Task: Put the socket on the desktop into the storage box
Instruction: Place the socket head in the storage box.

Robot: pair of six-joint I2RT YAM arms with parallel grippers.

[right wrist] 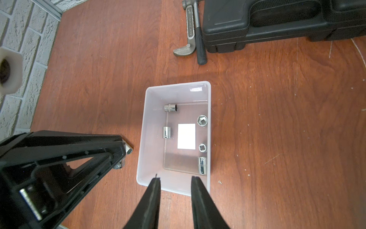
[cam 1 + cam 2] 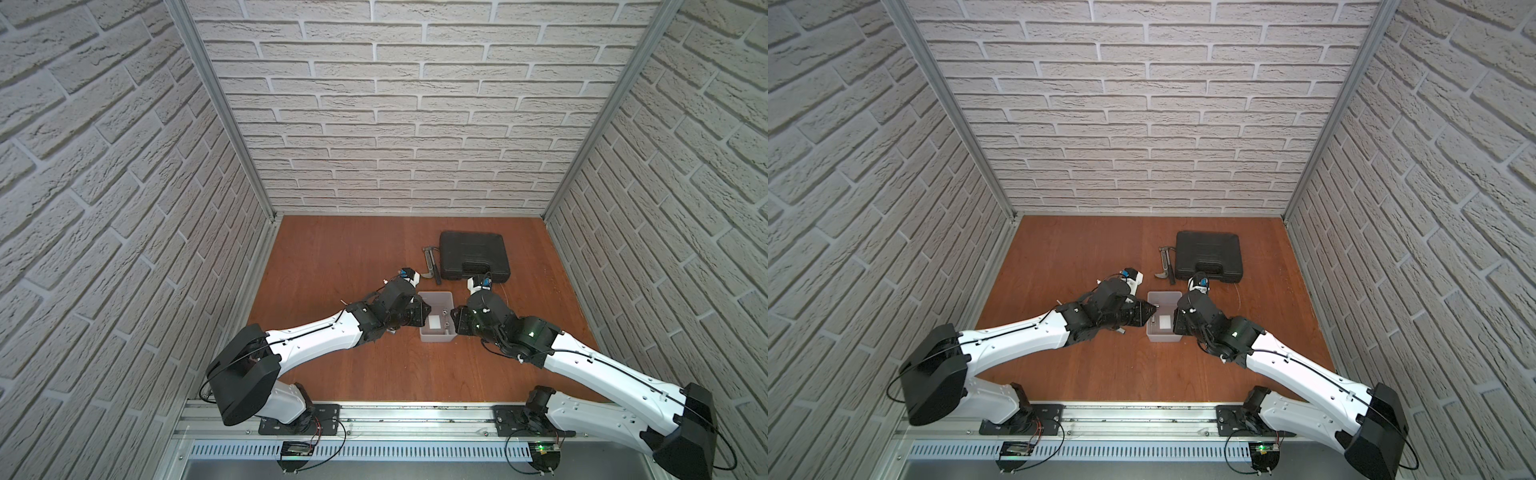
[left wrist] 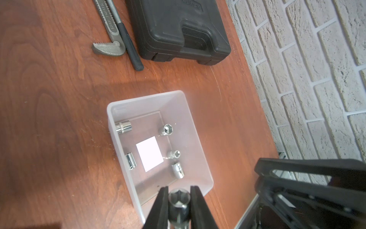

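Socket (image 3: 179,200) between left fingers (image 3: 160,206) by storage box (image 3: 191,126); case (image 3: 168,25) lettering illegible

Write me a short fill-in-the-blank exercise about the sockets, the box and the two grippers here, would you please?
The left gripper is shut on a chrome socket, while the right gripper stands ____ and empty.
Inside the storage box lie ____ loose sockets.
The white square sits on the box's ____.
The black tool case is ____.
Missing words: open; five; floor; closed.
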